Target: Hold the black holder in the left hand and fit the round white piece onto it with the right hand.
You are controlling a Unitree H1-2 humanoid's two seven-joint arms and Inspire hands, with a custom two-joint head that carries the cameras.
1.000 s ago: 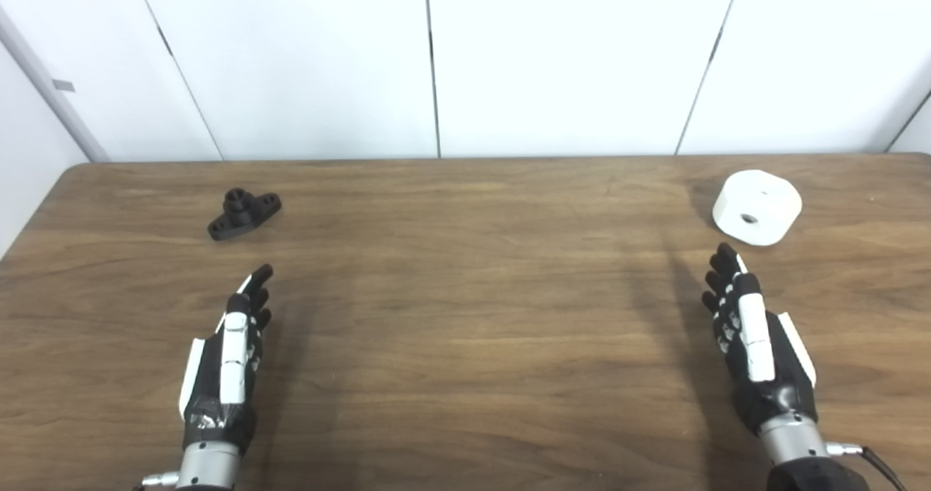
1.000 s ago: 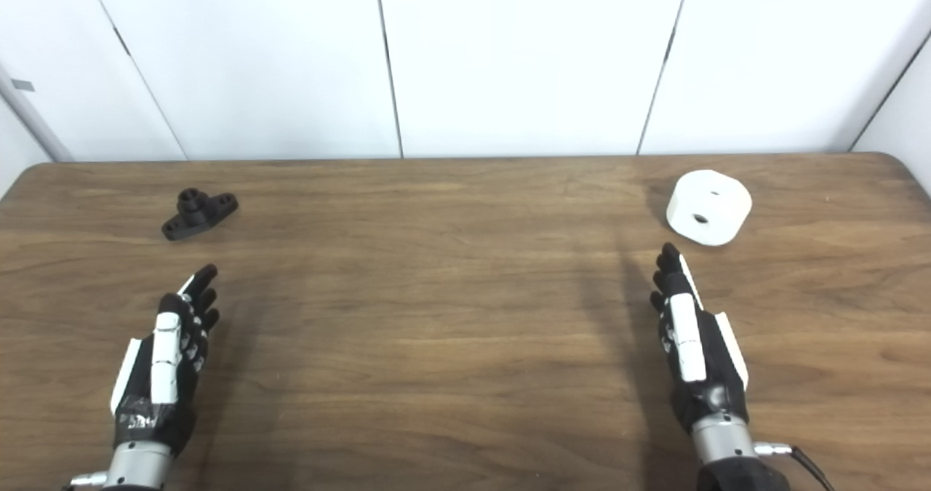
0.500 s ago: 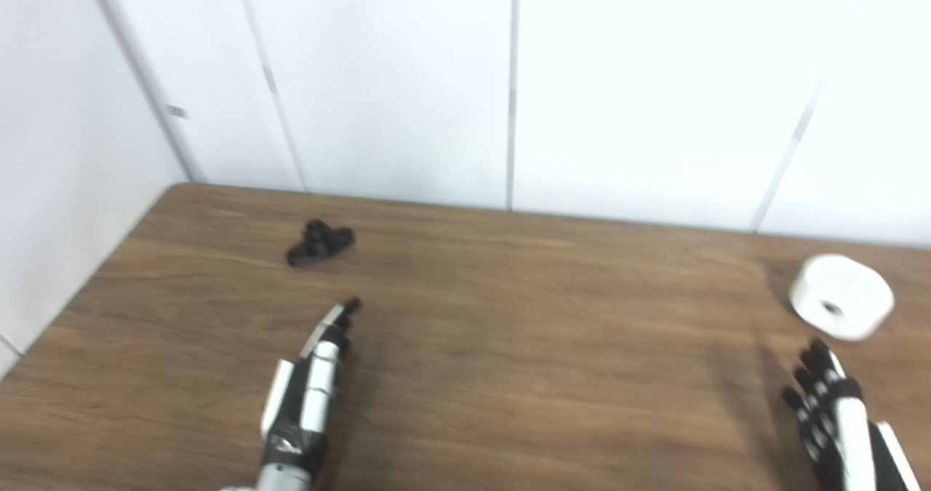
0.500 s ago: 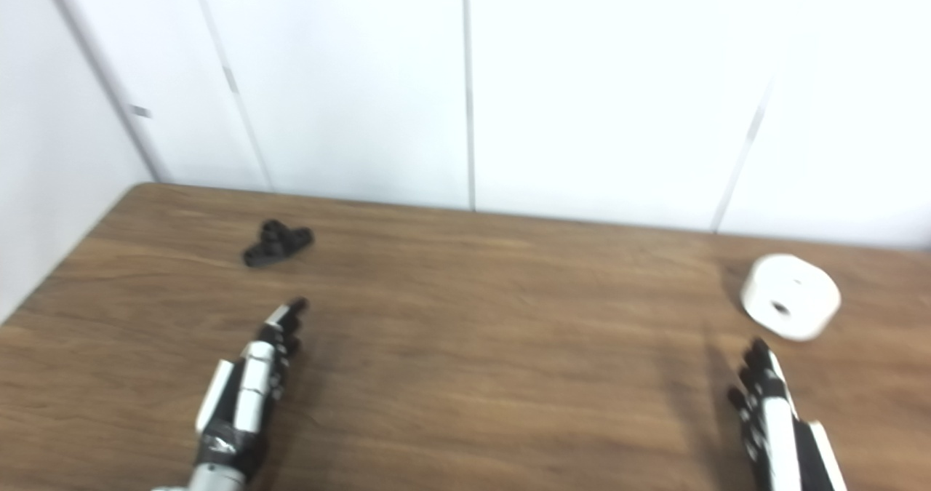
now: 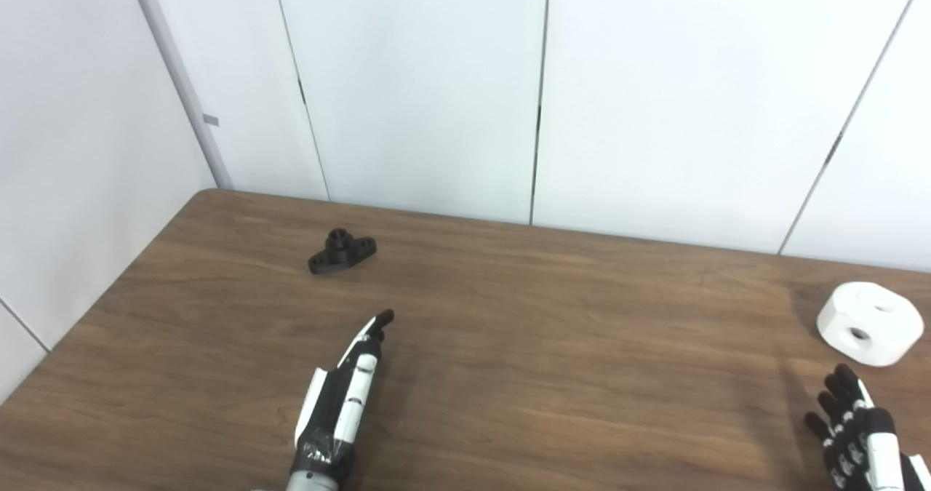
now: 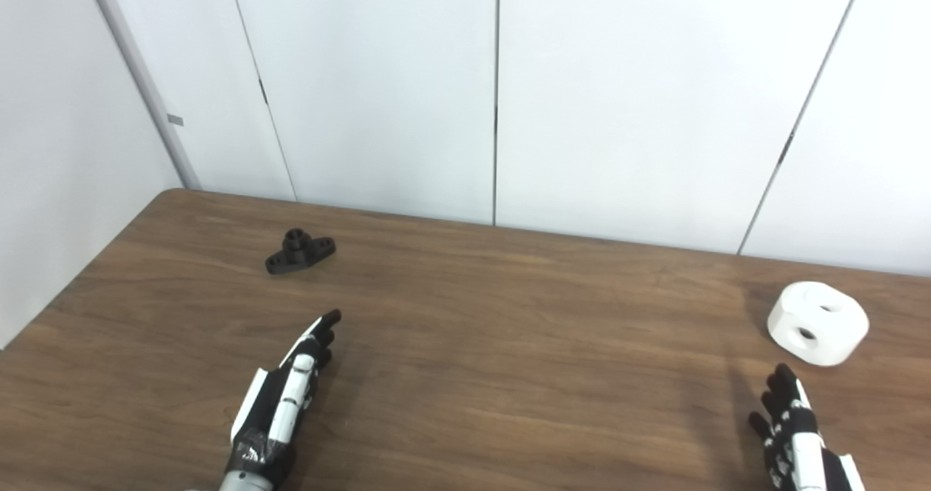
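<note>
Both hands, left hand [image 5: 338, 404] and right hand [image 6: 796, 440], are empty with fingers extended; the small rigid black plastic holder [image 5: 341, 250], far left of the round white plastic piece [image 6: 817, 323] on the wooden counter [image 5: 553, 316], looks light and best pinched across its flat base.

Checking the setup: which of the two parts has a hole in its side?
The round white piece, far right; the black holder is a flat flanged bracket.

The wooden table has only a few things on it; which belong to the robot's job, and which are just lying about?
Belongs to the job:
small black plastic holder, untouched
round white plastic piece, untouched
left robot hand, open
right robot hand, open

Just lying about:
nothing; only the brown wooden table and white wall panels
</note>
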